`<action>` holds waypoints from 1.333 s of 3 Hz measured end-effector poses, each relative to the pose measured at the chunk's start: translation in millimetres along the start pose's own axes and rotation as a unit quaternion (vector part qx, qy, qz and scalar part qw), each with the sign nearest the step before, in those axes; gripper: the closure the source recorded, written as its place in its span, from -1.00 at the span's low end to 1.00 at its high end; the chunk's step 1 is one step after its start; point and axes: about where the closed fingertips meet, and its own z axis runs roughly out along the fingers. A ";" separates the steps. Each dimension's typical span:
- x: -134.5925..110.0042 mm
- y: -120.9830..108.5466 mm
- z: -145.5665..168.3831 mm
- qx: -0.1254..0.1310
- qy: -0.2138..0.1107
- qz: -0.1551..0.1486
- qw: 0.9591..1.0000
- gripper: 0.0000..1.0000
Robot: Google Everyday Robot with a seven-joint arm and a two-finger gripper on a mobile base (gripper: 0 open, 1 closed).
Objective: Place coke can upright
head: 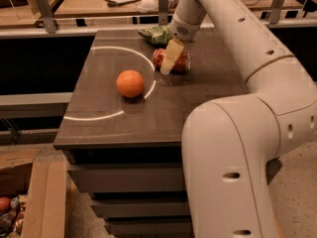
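The coke can lies on its side on the dark table, toward the back middle, with red showing on both sides of the gripper. My gripper hangs from the white arm, points down and stands in front of the can's left half, still above the table. It hides the middle of the can. I cannot tell whether it touches the can.
An orange ball sits to the left front of the can. A green snack bag lies just behind the can at the table's back edge. My white arm and base fill the right foreground. A cardboard box stands on the floor at lower left.
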 end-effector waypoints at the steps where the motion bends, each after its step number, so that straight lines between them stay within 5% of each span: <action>1: -8.9 -4.2 21.9 -0.008 0.011 -0.007 1.000 -0.98; 3: -8.7 -7.0 34.0 -0.016 0.043 -0.008 0.999 -0.18; 4: 0.0 -12.9 0.3 0.006 0.046 -0.014 0.999 0.29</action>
